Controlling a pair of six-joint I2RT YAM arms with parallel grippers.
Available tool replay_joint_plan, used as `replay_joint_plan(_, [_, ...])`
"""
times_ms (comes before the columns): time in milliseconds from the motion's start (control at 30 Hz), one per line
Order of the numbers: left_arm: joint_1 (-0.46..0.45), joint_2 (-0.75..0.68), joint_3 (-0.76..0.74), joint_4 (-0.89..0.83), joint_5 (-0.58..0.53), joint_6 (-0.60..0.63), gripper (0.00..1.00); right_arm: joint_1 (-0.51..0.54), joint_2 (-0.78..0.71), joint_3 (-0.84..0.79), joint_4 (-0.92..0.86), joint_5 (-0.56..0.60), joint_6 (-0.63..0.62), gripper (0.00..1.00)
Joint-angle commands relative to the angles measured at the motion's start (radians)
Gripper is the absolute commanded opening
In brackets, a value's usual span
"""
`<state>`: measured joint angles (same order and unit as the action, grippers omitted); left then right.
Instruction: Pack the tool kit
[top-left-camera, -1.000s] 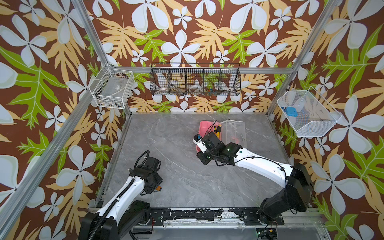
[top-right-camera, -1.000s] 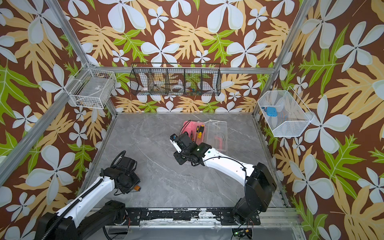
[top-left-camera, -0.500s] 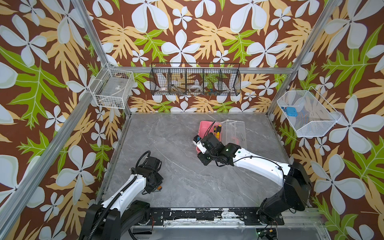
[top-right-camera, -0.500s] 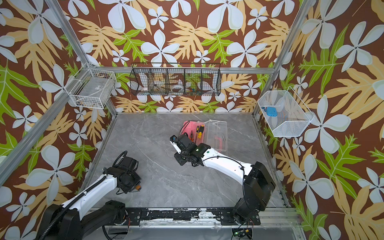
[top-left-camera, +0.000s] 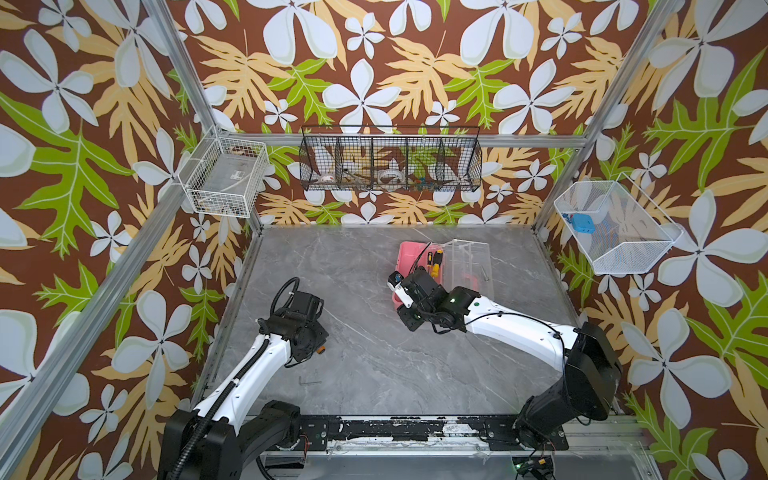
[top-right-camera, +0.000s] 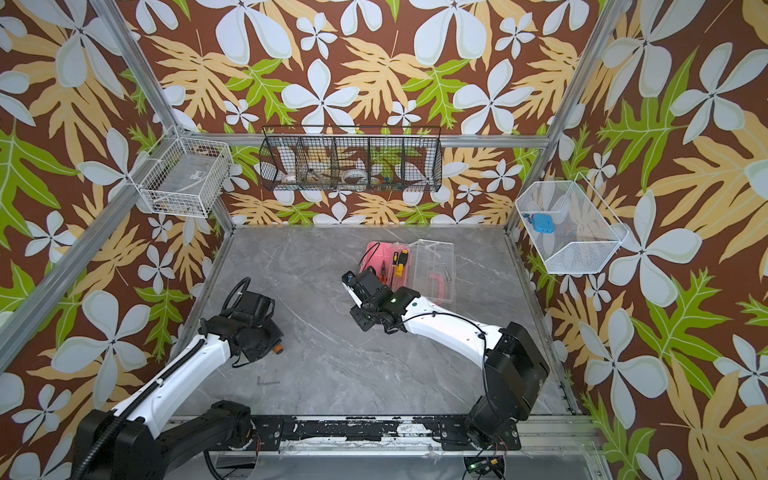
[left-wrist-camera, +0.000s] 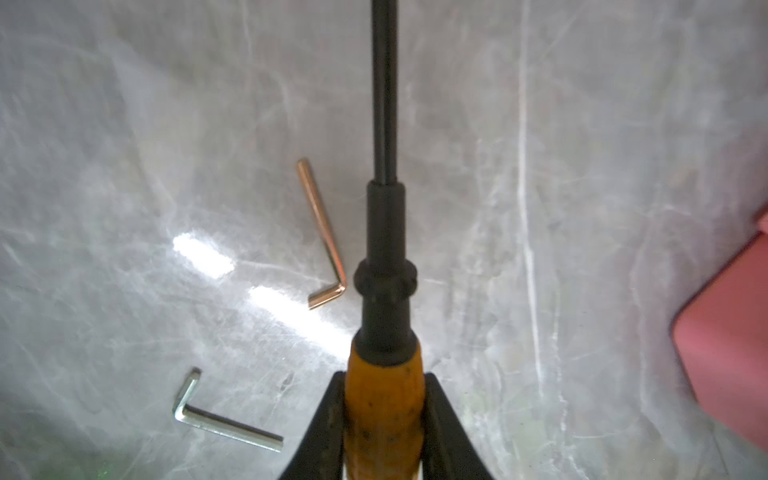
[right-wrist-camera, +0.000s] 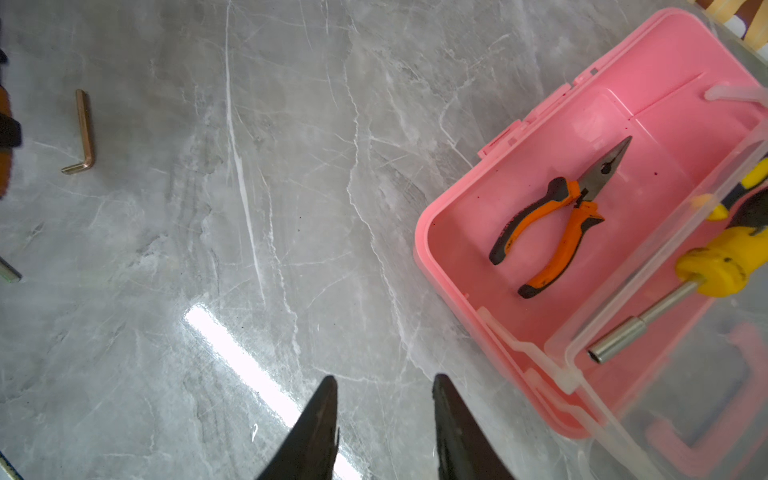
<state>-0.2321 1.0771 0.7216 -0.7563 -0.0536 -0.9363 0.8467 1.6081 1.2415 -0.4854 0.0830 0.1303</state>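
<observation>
Tool kit's orange-handled screwdriver (left-wrist-camera: 384, 266) is clamped between the left jaws, which press on both sides of its handle. Its black shaft points away from the wrist camera over the grey tabletop (left-wrist-camera: 540, 208). Just beside the shaft a copper-coloured hex key (left-wrist-camera: 322, 237) lies flat. A silver hex key (left-wrist-camera: 224, 424) lies a little apart from it, nearer the jaws. A corner of the pink case (left-wrist-camera: 727, 353) shows at the edge of the left wrist view.

The right jaws stand open with nothing between them, above bare tabletop just beside the case. Inside the case the orange-black pliers (right-wrist-camera: 557, 220) lie flat on the pink floor, clear of the walls. A yellow-handled screwdriver (right-wrist-camera: 715, 266) with a metal socket shaft lies along the side where the clear lid (right-wrist-camera: 685, 395) lies open, and is partly seen through the clear plastic.

In both top views the case stands toward the back of the tabletop, right of centre. The lid is folded out to its right, with the pink handle (top-right-camera: 434, 275) showing through it. The left arm is near the front left, well apart from the case.
</observation>
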Motion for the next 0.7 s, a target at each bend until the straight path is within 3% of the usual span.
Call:
replay_joint_plan(0, [-0.001, 0.000, 0.049, -0.049, -0.017, 0.035, 0.00, -0.007, 0.007, 0.008, -0.016, 0.050, 0.012, 0.39])
replay_joint_plan(100, [-0.001, 0.025, 0.095, -0.002, 0.056, 0.073, 0.00, -0.068, -0.009, 0.005, -0.027, 0.022, 0.052, 0.39])
replay_joint_plan(200, [-0.044, 0.084, 0.172, 0.041, 0.114, 0.135, 0.00, -0.192, -0.057, -0.024, -0.015, -0.094, 0.101, 0.39])
replay_joint_plan(333, [-0.206, 0.197, 0.364, 0.059, 0.063, 0.220, 0.00, -0.350, -0.130, -0.053, -0.013, -0.221, 0.131, 0.40])
replay_joint_plan(467, [-0.318, 0.299, 0.530, 0.115, 0.138, 0.320, 0.00, -0.486, -0.190, -0.069, -0.013, -0.368, 0.157, 0.42])
replay_joint_plan(667, [-0.463, 0.372, 0.677, 0.181, 0.216, 0.487, 0.00, -0.535, -0.223, -0.027, -0.045, -0.461, 0.152, 0.46])
